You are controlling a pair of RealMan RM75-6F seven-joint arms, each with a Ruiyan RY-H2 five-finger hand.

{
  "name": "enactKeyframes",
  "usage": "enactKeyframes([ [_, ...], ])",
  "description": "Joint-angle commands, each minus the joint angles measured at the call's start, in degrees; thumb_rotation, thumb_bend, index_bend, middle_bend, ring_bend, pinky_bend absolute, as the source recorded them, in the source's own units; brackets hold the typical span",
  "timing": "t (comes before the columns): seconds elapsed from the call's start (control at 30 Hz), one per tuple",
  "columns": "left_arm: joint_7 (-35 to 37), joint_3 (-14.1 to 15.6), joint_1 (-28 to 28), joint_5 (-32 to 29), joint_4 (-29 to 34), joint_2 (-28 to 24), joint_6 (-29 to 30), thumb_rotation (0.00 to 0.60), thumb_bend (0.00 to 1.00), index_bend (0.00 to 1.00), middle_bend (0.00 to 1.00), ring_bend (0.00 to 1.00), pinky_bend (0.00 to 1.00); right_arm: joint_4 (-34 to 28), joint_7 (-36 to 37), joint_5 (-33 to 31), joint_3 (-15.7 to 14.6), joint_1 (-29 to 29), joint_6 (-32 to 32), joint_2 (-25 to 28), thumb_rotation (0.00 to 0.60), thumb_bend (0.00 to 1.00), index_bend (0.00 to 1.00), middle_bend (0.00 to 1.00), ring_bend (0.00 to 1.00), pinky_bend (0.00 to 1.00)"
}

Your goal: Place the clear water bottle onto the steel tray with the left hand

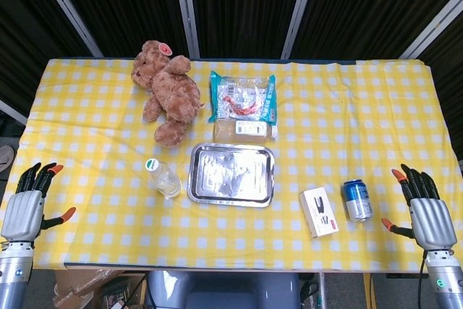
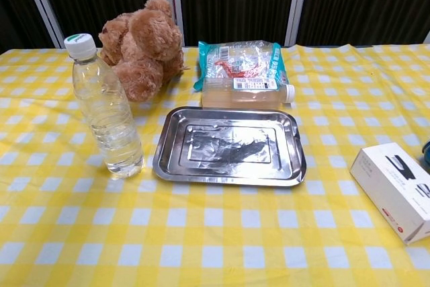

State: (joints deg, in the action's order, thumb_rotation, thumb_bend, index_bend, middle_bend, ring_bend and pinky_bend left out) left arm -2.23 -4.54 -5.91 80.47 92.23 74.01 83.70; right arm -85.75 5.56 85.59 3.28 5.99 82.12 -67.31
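From the head view, one clear water bottle stands upright just left of the single rectangular steel tray on the checkered counter, while the left hand and right hand wait empty at the near corners, fingers spread. The chest view shows the ribbed bottle, the shiny dented tray, one plush bear, and a white box cut off at the right; both hands fall outside it.

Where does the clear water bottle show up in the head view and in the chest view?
Head view: the clear water bottle stands left of centre, seen from above, just left of the steel tray.
Chest view: the clear water bottle stands upright at the left, again just left of the steel tray.
Shared landmark: the brown teddy bear, behind the bottle.
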Motion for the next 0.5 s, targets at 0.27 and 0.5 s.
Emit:
enactKeyframes([
  [0.27,15.9,-0.2,-3.1,-1.1,4.7,-2.3,-9.1,0.600,0.19,0.15,0.13,0.00,0.00,-0.3,0.4,-0.1,-0.1,-0.1,-0.2,0.2,0.600,0.05,0.11,0.00,0.00,0.00],
  [0.5,30.8,-2.9,-8.5,-3.8,6.9,-3.8,-19.9,0.600,0.19,0.15,0.13,0.00,0.00,-0.3,0.7,-0.4,0.1,0.0,-0.4,0.2,0.600,0.05,0.11,0.00,0.00,0.00],
])
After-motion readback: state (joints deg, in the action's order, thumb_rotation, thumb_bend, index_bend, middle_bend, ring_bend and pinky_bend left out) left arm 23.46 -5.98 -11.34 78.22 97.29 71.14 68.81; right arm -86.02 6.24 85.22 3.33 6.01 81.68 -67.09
